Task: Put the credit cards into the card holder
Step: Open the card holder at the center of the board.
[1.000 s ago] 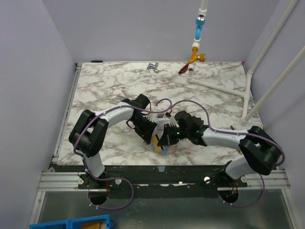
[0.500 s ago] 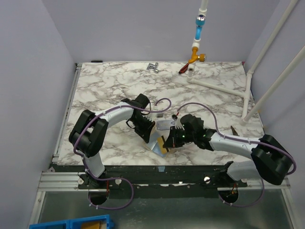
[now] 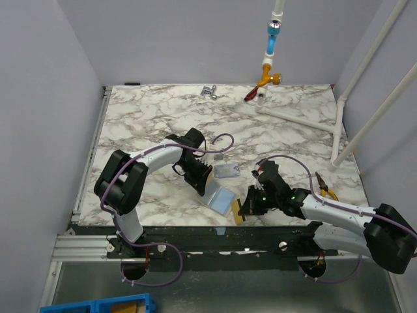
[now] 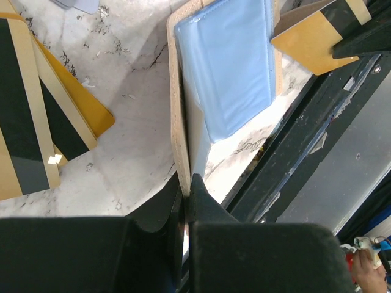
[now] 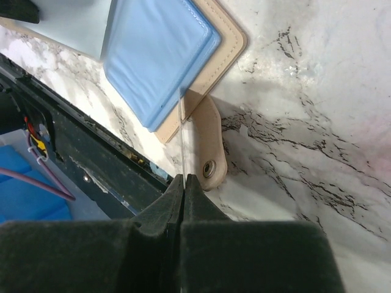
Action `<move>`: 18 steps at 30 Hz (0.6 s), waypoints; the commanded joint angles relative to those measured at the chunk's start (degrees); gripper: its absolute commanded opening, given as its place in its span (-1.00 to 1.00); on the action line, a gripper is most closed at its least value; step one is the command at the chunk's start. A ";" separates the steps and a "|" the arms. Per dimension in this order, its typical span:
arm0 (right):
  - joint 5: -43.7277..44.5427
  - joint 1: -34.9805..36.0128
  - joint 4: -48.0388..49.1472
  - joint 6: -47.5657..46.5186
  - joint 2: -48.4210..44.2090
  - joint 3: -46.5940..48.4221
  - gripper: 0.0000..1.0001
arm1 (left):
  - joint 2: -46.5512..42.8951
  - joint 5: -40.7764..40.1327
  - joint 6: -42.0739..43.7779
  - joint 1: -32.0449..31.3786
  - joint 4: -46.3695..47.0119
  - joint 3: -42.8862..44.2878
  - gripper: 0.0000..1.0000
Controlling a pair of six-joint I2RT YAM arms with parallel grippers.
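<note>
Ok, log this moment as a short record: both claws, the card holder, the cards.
left claw: shut on the card holder at its tan edge
right claw: shut on a gold card, not yet in the holder
holder: open, blue lining up, snap strap flat on the marble
loose cards: gold striped cards beside the left claw; pale card behind the holder

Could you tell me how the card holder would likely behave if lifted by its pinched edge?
Probably floppy: the card holder is thin and leather-like, and the left pincer grips only one edge, so the far side would likely sag. Its glossy blue sleeve looks slippery. Being so flat, it seems light.
</note>
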 commanded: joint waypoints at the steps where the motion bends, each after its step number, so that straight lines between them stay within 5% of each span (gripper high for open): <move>1: 1.49 -0.21 -2.49 1.08 -0.11 -0.58 -0.99 | 0.70 2.14 -0.30 -0.14 -0.38 1.60 -1.00; 18: -0.20 -0.21 1.11 -0.37 2.81 -0.56 -0.99 | 1.14 2.10 0.14 -0.23 -0.21 1.31 -1.00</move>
